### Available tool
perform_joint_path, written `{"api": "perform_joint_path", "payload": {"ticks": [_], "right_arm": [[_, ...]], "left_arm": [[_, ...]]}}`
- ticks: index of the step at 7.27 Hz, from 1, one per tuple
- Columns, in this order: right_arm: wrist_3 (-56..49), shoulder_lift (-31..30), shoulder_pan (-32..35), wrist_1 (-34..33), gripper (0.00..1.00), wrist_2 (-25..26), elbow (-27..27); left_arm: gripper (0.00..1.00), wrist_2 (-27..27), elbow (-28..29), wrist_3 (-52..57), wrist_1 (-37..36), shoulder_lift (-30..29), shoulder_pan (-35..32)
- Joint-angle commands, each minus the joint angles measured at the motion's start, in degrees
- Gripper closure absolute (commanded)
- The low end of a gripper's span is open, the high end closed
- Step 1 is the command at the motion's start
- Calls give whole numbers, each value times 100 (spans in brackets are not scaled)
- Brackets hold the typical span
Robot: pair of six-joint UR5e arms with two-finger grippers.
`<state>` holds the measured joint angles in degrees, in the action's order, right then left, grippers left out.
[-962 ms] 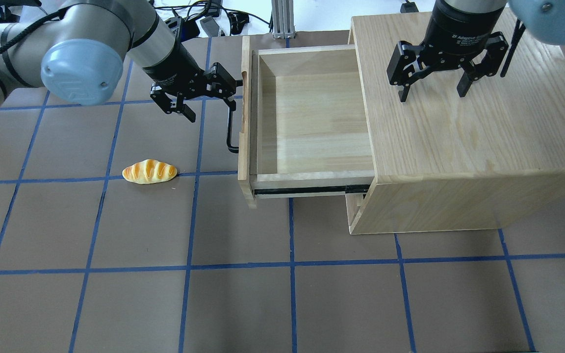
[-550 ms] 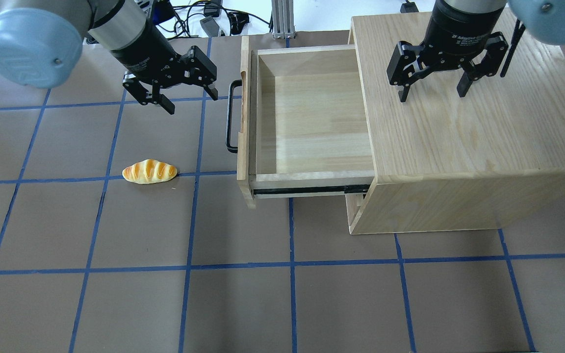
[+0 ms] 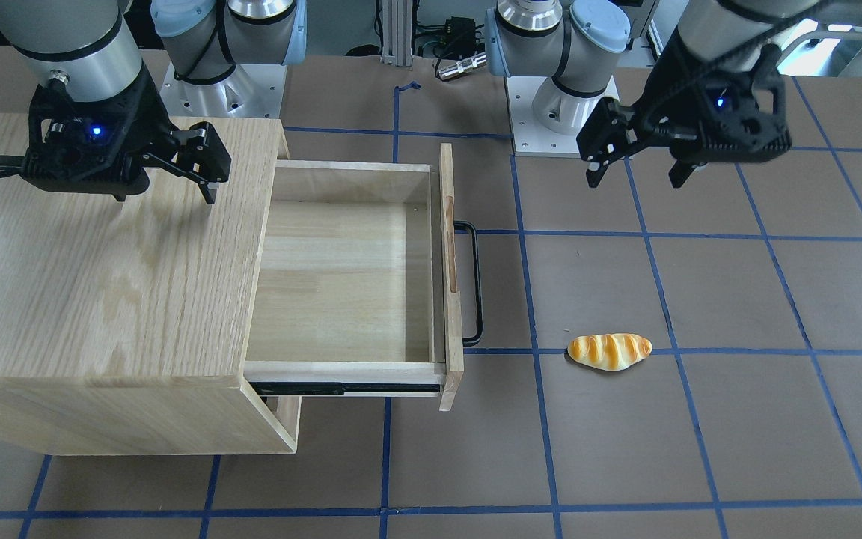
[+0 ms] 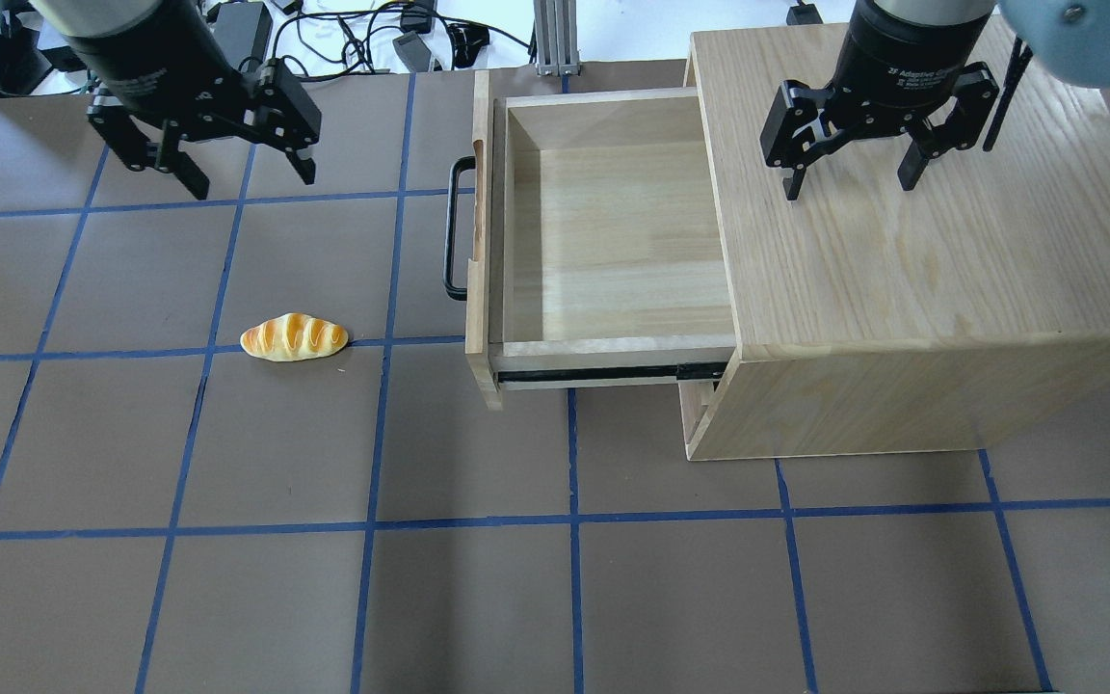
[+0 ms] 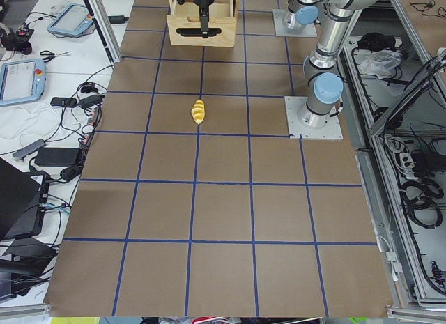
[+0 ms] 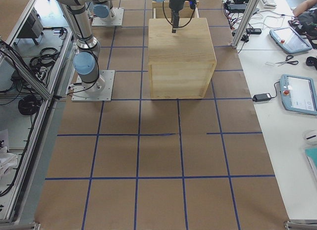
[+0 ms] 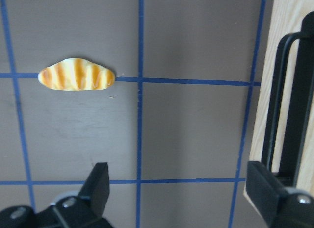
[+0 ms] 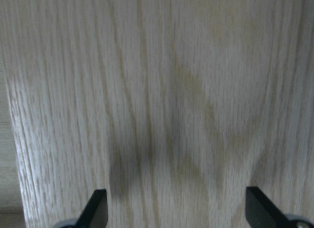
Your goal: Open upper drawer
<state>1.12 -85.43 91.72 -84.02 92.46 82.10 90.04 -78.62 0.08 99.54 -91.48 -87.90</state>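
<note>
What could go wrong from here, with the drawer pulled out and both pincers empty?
The left pincer hangs open, apart from the handle of the upper drawer; a swing toward it could knock that drawer partly shut. The right pincer hangs open low over the cabinet top; a careless descent could strike the wood.

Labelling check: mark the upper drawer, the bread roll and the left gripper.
upper drawer [image 4: 613, 241], overhead view, bare inside floor.
bread roll [image 4: 294, 337], overhead view, its middle.
left gripper [image 4: 253, 181], overhead view, midway between fingertips.
</note>
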Motion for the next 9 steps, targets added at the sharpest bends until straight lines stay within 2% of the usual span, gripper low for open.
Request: {"api": "perform_joint_path", "payload": {"ticks": [1,4,6,9], "right_arm": [[2,0,4,0,0,0,-1],[-6,0,4,0,0,0,7],[2,0,4,0,0,0,-1],[-6,0,-5,0,0,0,7]], "left_arm": [[0,128,-13,159,65,331,1],[0,146,-57,159,39,411,19],[0,128,14,159,-450,271,62],[0,234,-310,168,-514,314,27]]}}
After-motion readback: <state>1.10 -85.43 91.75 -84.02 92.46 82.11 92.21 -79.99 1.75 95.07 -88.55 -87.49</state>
